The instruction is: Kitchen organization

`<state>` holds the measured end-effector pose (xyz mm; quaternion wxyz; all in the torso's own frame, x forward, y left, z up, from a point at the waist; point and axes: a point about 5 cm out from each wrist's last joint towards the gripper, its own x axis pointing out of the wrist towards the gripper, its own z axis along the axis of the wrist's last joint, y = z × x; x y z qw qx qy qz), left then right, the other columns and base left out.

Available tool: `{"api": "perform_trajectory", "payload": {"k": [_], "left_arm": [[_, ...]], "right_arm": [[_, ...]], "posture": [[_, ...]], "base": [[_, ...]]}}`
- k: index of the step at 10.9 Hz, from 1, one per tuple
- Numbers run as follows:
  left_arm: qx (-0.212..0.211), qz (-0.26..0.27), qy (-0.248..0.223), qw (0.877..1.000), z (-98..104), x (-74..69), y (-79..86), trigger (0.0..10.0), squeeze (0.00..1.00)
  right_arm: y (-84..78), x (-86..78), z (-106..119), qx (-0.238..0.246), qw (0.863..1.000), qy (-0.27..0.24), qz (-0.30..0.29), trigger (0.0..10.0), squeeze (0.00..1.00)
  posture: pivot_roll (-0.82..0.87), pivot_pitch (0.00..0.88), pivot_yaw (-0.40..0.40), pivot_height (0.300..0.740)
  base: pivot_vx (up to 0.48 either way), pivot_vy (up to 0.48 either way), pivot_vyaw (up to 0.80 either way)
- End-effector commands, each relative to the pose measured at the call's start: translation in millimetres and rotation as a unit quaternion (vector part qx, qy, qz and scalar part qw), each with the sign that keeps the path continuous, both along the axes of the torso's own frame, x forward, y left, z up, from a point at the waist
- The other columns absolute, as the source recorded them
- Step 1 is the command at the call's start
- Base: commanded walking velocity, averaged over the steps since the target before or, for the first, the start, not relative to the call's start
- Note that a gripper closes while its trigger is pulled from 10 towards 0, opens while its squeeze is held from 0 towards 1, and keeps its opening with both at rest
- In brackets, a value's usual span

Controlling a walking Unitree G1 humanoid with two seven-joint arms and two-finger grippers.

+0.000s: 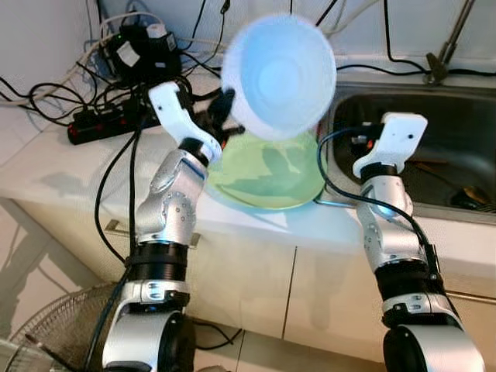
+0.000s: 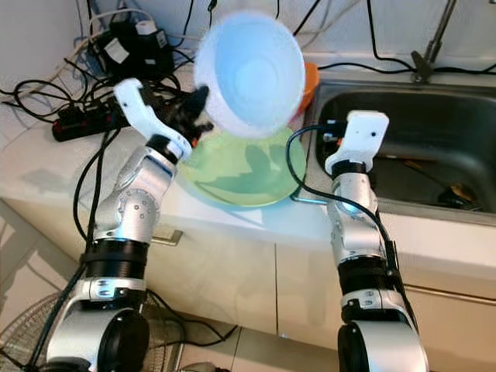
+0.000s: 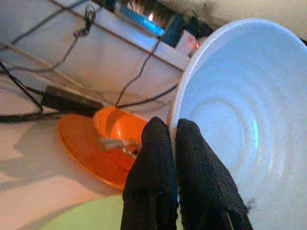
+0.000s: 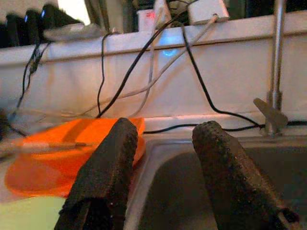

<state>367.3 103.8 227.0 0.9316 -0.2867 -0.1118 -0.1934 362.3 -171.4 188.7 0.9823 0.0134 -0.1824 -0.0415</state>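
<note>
Tabletop [image 1: 46, 167]: a white kitchen surface over pale cabinet doors, with a steel sink [image 1: 465, 116] set into its right part.
Fan [image 1: 46, 333]: a wire fan guard stands on the floor at near left.
Right end effector [image 4: 165, 158]: released, its two black fingers spread apart, held over the near left edge of the sink.
Green plate [image 1: 267, 174]: lies flat on the tabletop between the two arms, just left of the sink.
Left end effector [image 3: 173, 143]: clenched on the rim of the white bowl, one finger on each side of the wall.
White bowl [image 1: 279, 74]: held in the air above the green plate, tilted so its inside faces the camera.
Orange dish [image 3: 88, 151]: rests on the tabletop beyond the green plate, with a small orange bowl [image 3: 117, 127] on it.
Power strip [image 1: 105, 120]: at far left, amid tangled black cables by the wall.
</note>
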Motion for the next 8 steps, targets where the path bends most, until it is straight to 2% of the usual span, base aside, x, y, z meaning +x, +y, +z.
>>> {"api": "perform_trajectory", "payload": {"k": [1, 2, 3, 4, 5, 6, 8], "left_arm": [[-0.004, 0.032, -0.028, 0.999, 10, -2.2, 9.3, 10.0, 0.00], [-0.013, 0.044, -0.028, 0.999, 11, -1.8, 11.4, 10.0, 0.00], [-0.007, 0.053, -0.039, 0.998, 12, -1.3, 14.7, 10.0, 0.00], [0.002, 0.087, -0.041, 0.995, 13, -0.7, 22.8, 10.0, 0.00], [0.015, 0.094, -0.041, 0.995, 13, -0.4, 24.2, 10.0, 0.00], [0.028, 0.095, -0.039, 0.994, 12, -0.2, 22.9, 10.0, 0.00], [0.054, 0.085, -0.039, 0.994, 9, -0.7, 13.3, 10.0, 0.00]], "right_arm": [[1.0, 1.1, 19, 0.016, 0.999, -0.030, 0.008, 10.0, 1.00], [1.2, 0.6, 26, 0.017, 0.999, -0.042, 0.012, 10.0, 1.00], [1.1, 0.8, 33, 0.030, 0.998, -0.048, 0.031, 10.0, 0.00], [-0.8, -0.3, 40, 0.054, 0.995, -0.055, 0.070, 10.0, 0.00], [1.3, -1.6, 42, 0.069, 0.990, -0.053, 0.109, 10.0, 0.00], [5.6, -4.5, 41, 0.069, 0.985, -0.050, 0.150, 10.0, 0.00], [10.4, -8.1, 39, 0.086, 0.976, -0.040, 0.196, 10.0, 0.00]], "posture": [[0.07, 0.000, 0.101, 0.740], [0.07, 0.000, 0.101, 0.740], [0.07, 0.000, 0.102, 0.740], [0.06, 0.000, 0.103, 0.740], [0.06, 0.000, 0.103, 0.740], [0.06, 0.000, 0.105, 0.740], [0.05, 0.000, 0.110, 0.740]], "base": [[0.000, 0.000, 0.00], [0.000, 0.000, 0.00], [0.000, 0.000, 0.00], [0.000, 0.000, 0.00], [0.000, 0.000, 0.00], [0.000, 0.000, 0.00], [0.000, 0.000, 0.00]]}}
